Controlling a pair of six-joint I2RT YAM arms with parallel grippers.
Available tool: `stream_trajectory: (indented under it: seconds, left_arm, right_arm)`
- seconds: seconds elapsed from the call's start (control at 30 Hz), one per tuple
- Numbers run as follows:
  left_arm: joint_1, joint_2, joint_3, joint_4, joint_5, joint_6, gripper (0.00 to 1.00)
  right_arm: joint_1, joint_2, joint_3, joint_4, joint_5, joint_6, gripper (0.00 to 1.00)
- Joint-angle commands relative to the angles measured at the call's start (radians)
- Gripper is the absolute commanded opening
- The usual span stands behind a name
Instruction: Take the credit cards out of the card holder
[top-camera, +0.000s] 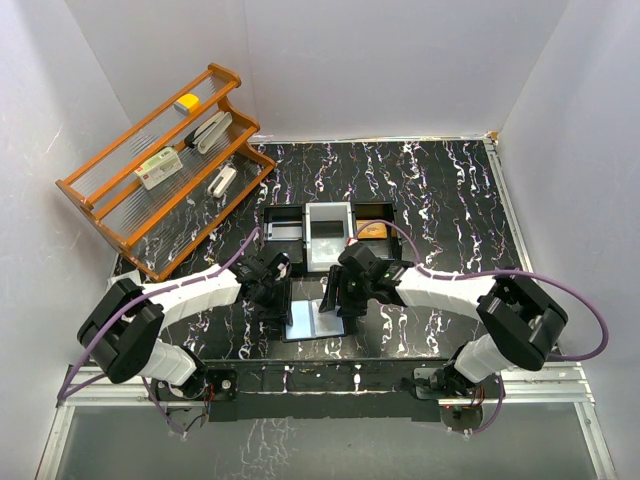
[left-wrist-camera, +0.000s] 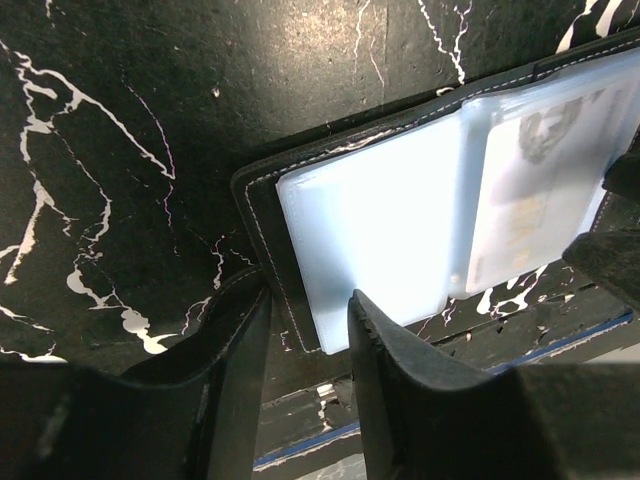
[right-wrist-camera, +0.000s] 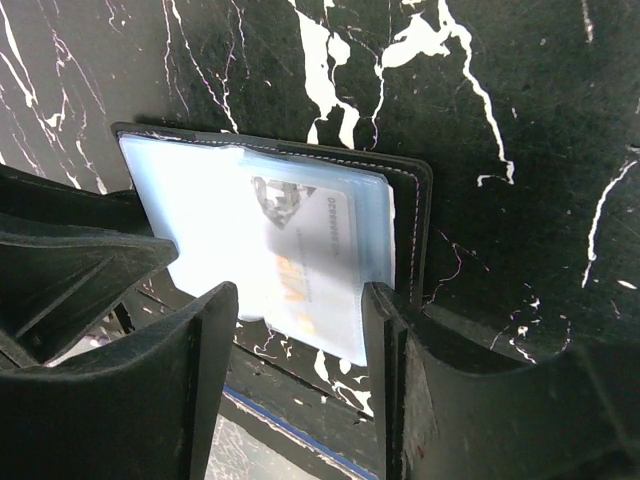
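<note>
While open, card holder (top-camera: 312, 322) near black tray (top-camera: 283, 212)

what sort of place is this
Probably a robot test cell: plain white walls box in a black marbled table, with a left arm and right arm bolted at its near edge.

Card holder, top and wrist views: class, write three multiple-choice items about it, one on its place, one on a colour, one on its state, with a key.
1. Where is the card holder?
A) on the wooden rack
B) on the table, nearer the arms than the tray
C) inside the tray
2. What colour is its inside?
A) red
B) green
C) light blue
3. What state is it in?
A) open, a card in a pocket
B) shut
C) open, all pockets empty
Key: 1 B, it lies flat on the marble; 2 C, both wrist views show pale blue; 3 A, a card shows through the clear pocket.
</note>
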Motion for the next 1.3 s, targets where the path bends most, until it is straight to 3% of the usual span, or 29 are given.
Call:
stream_trajectory:
  seconds: [0.0,0.4,0.97,1.27]
  left_arm:
    - [-0.006,0.008,-0.036,0.024,0.036,0.001,0.33]
    - [-0.009,0.006,-0.05,0.045,0.047,-0.002,0.25]
    - [-0.01,-0.002,-0.047,0.043,0.036,-0.004,0.22]
    - [-0.01,-0.002,-0.041,0.033,0.027,-0.004,0.22]
  right_arm:
    - [0.0,0.018,0.001,0.018,-0.021,-0.019,0.5]
    - [0.0,0.001,0.029,-0.002,-0.005,-0.03,0.32]
    - [0.0,-0.081,-0.001,0.062,-0.029,0.003,0.3]
    - [0.0,-0.084,-0.034,0.172,-0.134,0.036,0.3]
